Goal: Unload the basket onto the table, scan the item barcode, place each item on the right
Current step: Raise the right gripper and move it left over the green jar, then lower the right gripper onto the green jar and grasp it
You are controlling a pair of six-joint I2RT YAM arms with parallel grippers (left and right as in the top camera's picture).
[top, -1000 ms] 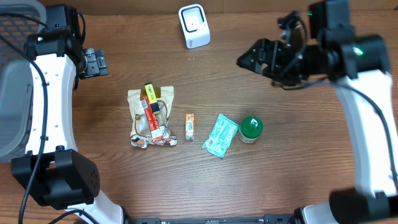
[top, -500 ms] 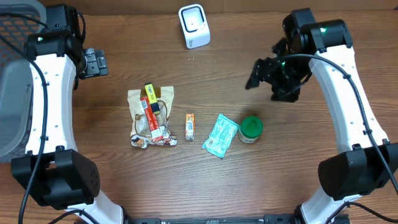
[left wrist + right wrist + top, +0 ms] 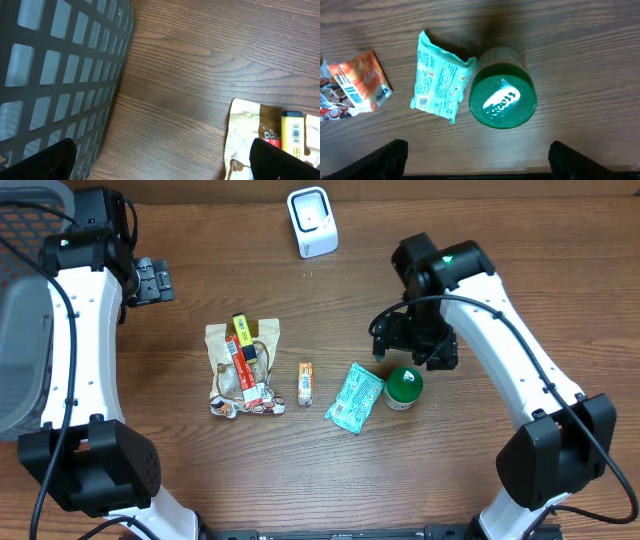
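Right gripper (image 3: 480, 162) hovers over the green-lidded round jar (image 3: 502, 102), jaws spread, empty; left gripper (image 3: 160, 160) stands released beside the grey mesh basket (image 3: 60, 75).

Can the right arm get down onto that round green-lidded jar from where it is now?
Probably yes. The right tool hangs open right above the round green-lidded jar, nothing covering it. The crinkled teal packet lies against its left side and might catch a finger.
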